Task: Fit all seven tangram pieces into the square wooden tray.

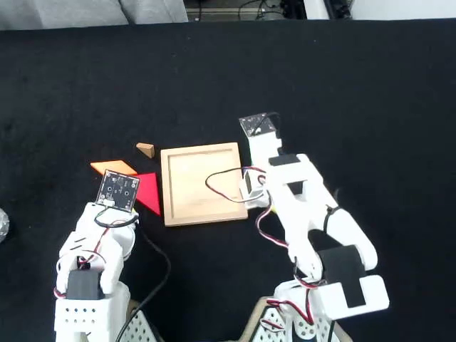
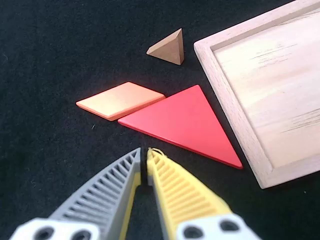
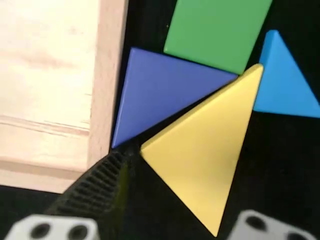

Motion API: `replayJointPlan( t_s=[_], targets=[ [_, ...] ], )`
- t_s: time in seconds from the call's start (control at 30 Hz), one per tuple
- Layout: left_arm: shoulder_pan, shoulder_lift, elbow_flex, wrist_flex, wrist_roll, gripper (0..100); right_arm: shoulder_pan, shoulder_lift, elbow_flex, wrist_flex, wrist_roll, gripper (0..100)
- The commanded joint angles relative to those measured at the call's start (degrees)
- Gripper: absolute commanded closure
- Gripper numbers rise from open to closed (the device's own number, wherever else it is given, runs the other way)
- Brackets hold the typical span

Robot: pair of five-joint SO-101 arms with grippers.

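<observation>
Square wooden tray point(image 1: 165, 185) is seen mid-table, floor bare | left gripper point(image 2: 145, 152) is pressed together, empty, near red triangle piece point(image 2: 185, 125) | right gripper point(image 3: 170, 190) is spread over yellow triangle piece point(image 3: 205, 150) beside tray.

We see a robotics lab bench, as best we can judge: a table point(image 1: 370, 78) draped in black cloth, the left arm point(image 1: 87, 246) and the right arm point(image 1: 317, 228) with white plastic shells and bare wiring, and cables point(image 1: 260, 8) beyond the tabletop's far edge.
</observation>
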Motion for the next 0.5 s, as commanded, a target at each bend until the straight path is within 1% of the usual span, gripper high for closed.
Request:
replayJointPlan(
  t_s=[0.0,0.13,0.3,0.37,0.47],
  targets=[
    [-0.4,-0.1,1.2,-0.2,-0.3,97,0.2,0.0,-2.4,0.4,-0.5,78.6],
    [-0.4,-0.1,1.2,-0.2,-0.3,97,0.2,0.0,-2.3,0.4,-0.5,86.0],
    [-0.4,-0.1,1.2,-0.2,-0.3,97,0.6,-0.6,-2.3,0.9,-0.1,86.4],
    [-0.4,-0.1,1.2,-0.2,-0.3,97,1.6,-1.9,-3.4,3.4,0.0,86.4],
    [-0.4,-0.1,1.2,-0.2,-0.3,97,3.0,-7.5,-7.1,10.2,0.1,86.4]
  ],
)
